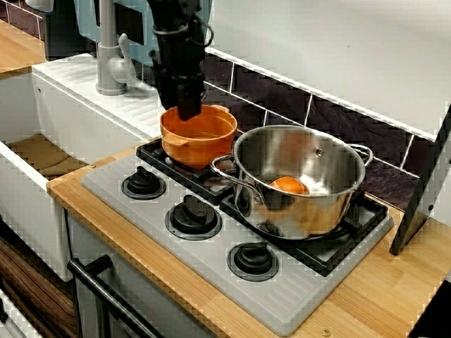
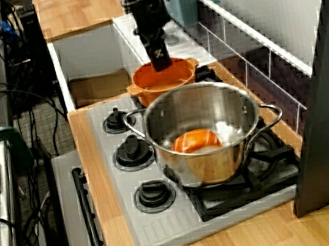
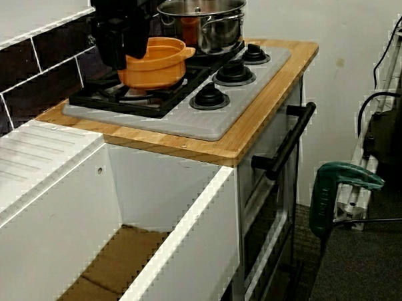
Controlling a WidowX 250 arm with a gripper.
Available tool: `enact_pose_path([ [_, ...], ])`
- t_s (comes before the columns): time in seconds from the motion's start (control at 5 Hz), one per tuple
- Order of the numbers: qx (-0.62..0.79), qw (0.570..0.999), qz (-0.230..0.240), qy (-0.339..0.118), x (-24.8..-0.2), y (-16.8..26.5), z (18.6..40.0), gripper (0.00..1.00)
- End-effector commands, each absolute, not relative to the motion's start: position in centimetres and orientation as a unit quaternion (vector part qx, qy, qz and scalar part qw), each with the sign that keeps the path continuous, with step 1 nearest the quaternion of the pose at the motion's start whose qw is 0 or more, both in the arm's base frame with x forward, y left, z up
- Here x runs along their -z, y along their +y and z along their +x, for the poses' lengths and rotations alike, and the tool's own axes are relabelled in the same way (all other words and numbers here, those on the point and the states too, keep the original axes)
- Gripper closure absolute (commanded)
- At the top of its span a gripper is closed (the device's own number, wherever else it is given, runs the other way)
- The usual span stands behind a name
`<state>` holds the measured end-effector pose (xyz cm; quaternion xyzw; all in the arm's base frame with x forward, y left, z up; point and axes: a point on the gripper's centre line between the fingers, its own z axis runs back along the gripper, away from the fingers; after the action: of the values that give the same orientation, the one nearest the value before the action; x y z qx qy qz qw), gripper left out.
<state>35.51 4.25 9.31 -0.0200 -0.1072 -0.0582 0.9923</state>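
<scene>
Two pots on one grey stove top [image 1: 289,296]: one round orange plastic pot [image 1: 199,137], glossy, small side handles, on the burner by the sink, and one shiny steel pot [image 1: 303,211] holding one orange round item [image 1: 289,186]. Three black knobs [image 1: 193,213]. Black gripper [image 1: 189,109] dips at the orange pot's rear rim; can't tell whether it's clenched.

The orange pot [image 1: 197,144] stands upright and lidless, with small side handles, on the black burner grate [image 1: 156,150], just beside the steel pot [image 1: 310,204].
</scene>
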Motion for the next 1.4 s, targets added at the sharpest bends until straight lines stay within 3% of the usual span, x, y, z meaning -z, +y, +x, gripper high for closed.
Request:
enact_pose_path([
  [0.0, 0.042, 0.987, -0.049, -0.15, -14.2, 4.9, 36.9, 0.0],
  [0.6, 0.079, 0.982, -0.081, -0.153, -17.7, 3.4, 36.4, 0.0],
  [1.2, 0.157, 0.971, -0.104, -0.151, -19.3, -1.5, 33.0, 0.0],
])
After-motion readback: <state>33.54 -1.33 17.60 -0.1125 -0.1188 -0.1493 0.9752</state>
